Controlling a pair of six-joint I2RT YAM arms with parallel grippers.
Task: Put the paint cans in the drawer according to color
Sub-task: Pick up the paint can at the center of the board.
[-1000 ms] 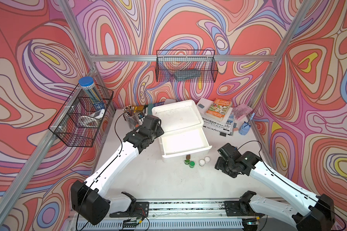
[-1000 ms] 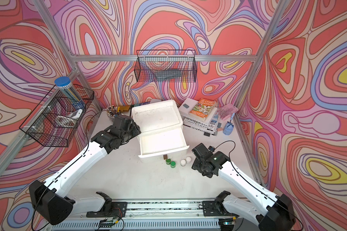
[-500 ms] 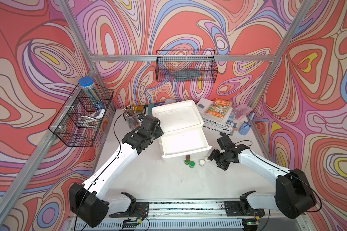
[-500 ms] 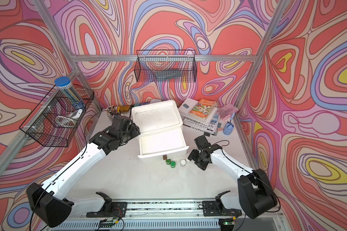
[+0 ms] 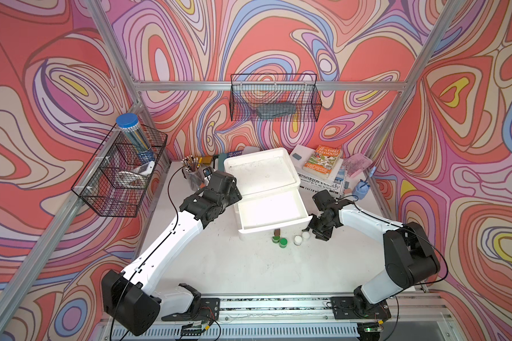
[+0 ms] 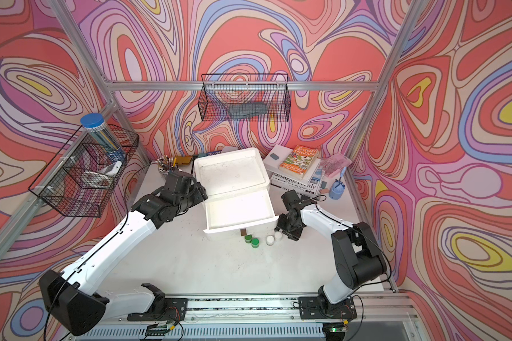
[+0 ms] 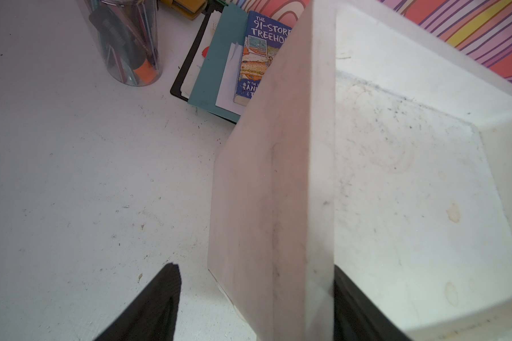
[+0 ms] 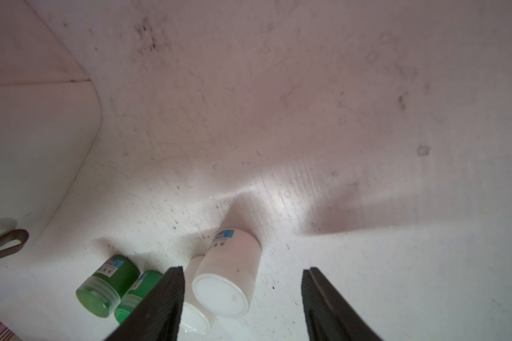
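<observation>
Two green paint cans (image 5: 276, 238) (image 5: 283, 242) and two white paint cans (image 5: 298, 239) (image 5: 305, 235) stand in a row on the table just in front of the open white drawer (image 5: 278, 226). No magenta can shows. My right gripper (image 5: 315, 230) is low beside the white cans. In the right wrist view it (image 8: 243, 269) is open, with the nearer white can (image 8: 228, 280) between its fingers, close to one finger and apart from the other; the green cans (image 8: 104, 286) lie to the left. My left gripper (image 7: 254, 267) is open, straddling the drawer unit's side wall (image 7: 278, 177).
A pencil cup (image 5: 193, 174) and a blue book (image 7: 257, 59) sit behind the left gripper. Stacked books (image 5: 322, 165) and a small blue cup (image 5: 361, 190) stand behind the right arm. Wire baskets hang on the left wall (image 5: 121, 174) and back wall (image 5: 274, 100); a blue-lidded tube (image 5: 130, 130) stands in the left one.
My right gripper has moved left and back up to the white cans, with its elbow drawn in toward the middle. The left arm has hardly moved; its jaws stand a little wider.
</observation>
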